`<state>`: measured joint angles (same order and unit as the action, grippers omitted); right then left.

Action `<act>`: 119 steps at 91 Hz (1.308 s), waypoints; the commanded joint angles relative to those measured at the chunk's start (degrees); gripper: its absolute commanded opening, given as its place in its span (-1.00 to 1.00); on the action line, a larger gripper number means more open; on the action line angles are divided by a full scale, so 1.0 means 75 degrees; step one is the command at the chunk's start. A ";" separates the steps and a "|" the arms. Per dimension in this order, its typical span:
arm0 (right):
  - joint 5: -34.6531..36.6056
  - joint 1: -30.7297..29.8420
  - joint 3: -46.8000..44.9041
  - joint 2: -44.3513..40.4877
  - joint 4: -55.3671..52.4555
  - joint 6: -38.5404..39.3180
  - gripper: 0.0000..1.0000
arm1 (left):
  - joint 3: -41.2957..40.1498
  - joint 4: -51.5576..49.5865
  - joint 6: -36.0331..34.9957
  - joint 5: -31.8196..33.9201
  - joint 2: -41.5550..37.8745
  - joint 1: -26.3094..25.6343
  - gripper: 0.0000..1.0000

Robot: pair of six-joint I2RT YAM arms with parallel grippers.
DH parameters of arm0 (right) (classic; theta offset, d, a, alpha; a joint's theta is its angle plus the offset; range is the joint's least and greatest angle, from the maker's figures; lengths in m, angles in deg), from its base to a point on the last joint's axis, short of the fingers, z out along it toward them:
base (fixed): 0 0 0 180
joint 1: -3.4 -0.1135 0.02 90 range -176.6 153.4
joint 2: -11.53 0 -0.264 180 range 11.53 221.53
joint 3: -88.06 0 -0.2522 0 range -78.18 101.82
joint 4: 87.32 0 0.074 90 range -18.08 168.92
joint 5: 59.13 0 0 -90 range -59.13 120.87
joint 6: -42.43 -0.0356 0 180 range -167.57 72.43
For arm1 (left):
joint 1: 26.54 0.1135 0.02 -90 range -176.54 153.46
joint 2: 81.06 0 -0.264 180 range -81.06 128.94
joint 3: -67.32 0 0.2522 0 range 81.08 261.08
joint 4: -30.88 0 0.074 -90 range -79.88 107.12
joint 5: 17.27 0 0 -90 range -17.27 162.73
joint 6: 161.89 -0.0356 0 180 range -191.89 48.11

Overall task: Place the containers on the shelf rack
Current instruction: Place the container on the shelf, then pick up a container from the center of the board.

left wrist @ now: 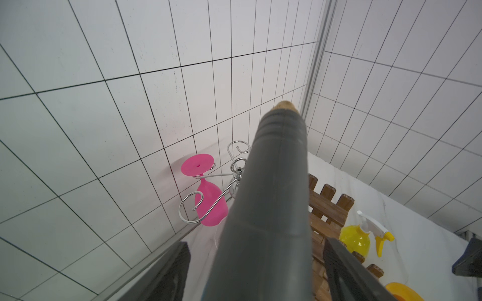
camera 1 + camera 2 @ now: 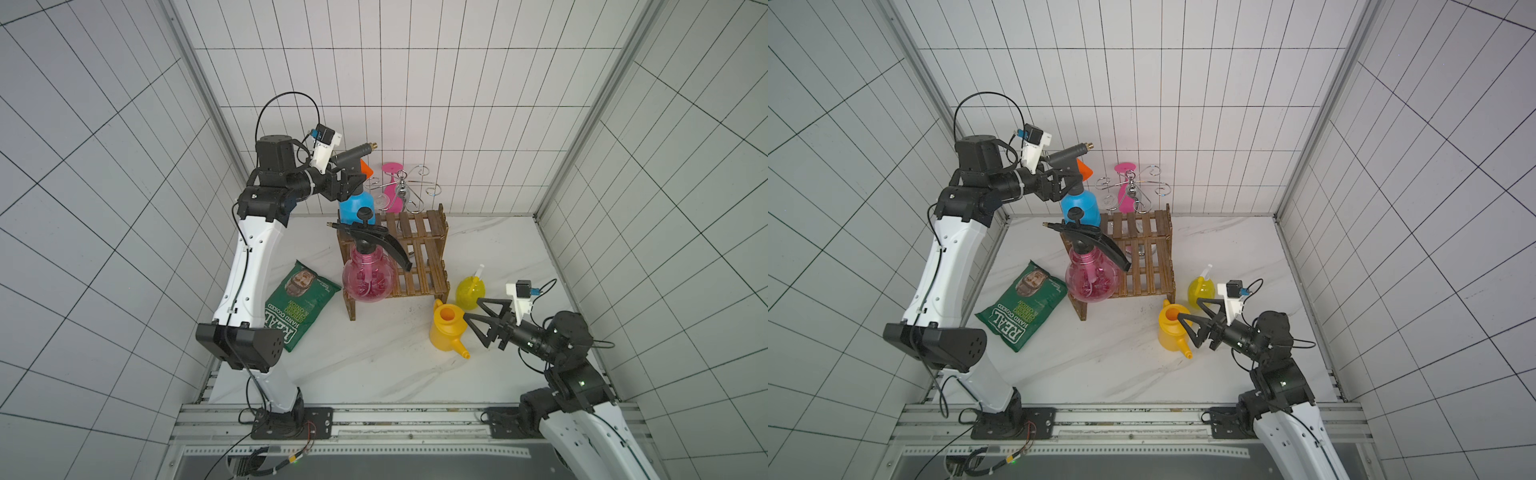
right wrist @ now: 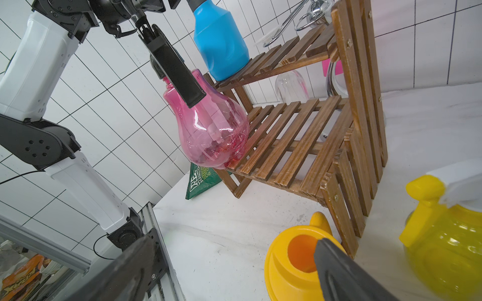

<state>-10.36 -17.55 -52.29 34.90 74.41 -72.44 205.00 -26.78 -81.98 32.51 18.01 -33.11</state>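
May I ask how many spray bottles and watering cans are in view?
4: blue grey-headed sprayer on the brown slatted rack's upper tier; pink translucent sprayer on its lower tier; yellow watering can and yellow translucent trigger bottle on the table.

The only readable print is on the green chip bag (image 2: 1021, 307), which lies flat just beside the shelf rack (image 2: 1144, 266). In a top view its big white brand word "REAL" reads upside down. Closer to the rack, in smaller letters, are "HAND COOKED" and "STRONG CHEESE & ONION". The right wrist view shows only a corner of the bag (image 3: 202, 179) past the rack's lower tier, with "RE" and "HAND" legible.
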 commanded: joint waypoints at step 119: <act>0.0789 0.0083 0.0157 -0.1284 -0.0900 0.0439 0.98 | -1.0223 0.4569 0.7504 0.0855 -1.0405 0.1277 0.96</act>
<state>-7.37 -17.55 -52.29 26.29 70.19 -70.45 134.40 6.42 -31.99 41.36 -55.91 -23.38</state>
